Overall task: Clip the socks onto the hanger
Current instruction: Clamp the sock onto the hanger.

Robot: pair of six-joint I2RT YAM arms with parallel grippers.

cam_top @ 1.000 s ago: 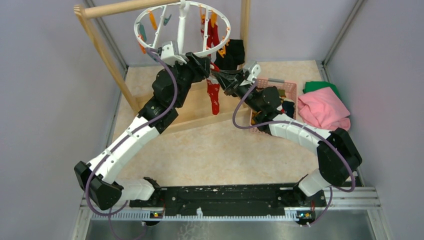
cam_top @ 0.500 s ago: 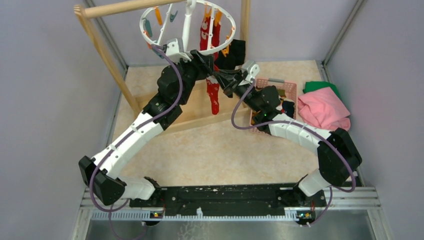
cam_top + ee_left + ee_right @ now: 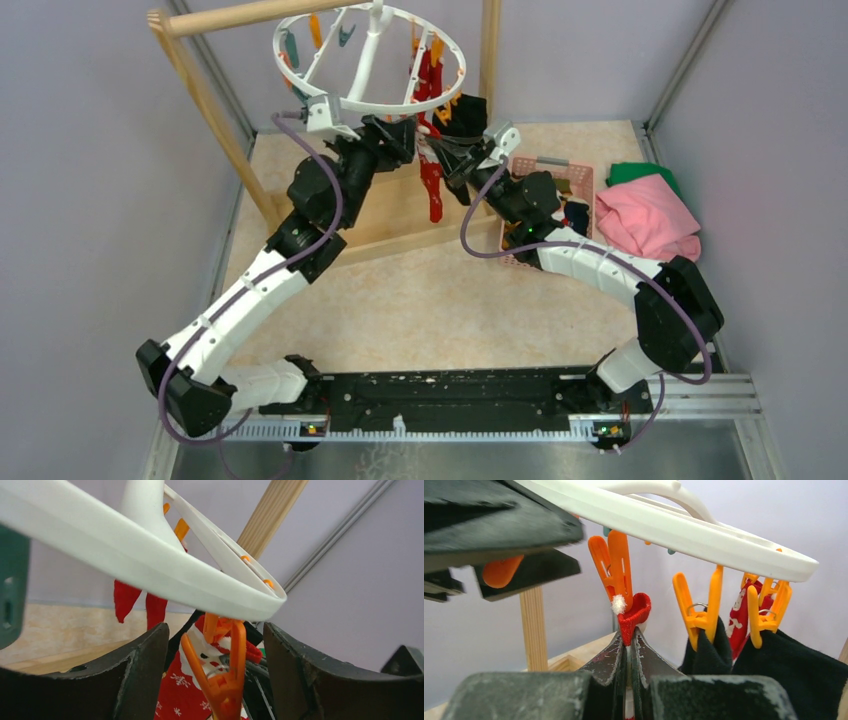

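Note:
The white hanger (image 3: pixel 452 80) hangs from the wooden bar at the back. A red sock with white snowflakes (image 3: pixel 432 192) dangles under its front rim. In the right wrist view an orange clip (image 3: pixel 616 567) bites the sock's red cuff (image 3: pixel 634 611). Just below it my right gripper (image 3: pixel 629 636) is shut on the same sock. My left gripper (image 3: pixel 214 630) stands open, its fingers (image 3: pixel 142 672) on either side of that orange clip (image 3: pixel 226 677) with gaps on both sides. Two black socks (image 3: pixel 796 667) and a red-white sock (image 3: pixel 738 614) hang from other clips.
The wooden rack (image 3: pixel 205 95) frames the hanger, with its base board (image 3: pixel 385 225) under both grippers. A pink basket (image 3: pixel 575 180) with more socks stands behind and partly under my right arm. Beyond it lie folded pink (image 3: pixel 650 222) and green (image 3: pixel 640 172) cloths.
My left jaws have spread wider off the orange clip and the left wrist has drawn back to the left. The right gripper has stayed shut on the sock. The hanger swung slightly.

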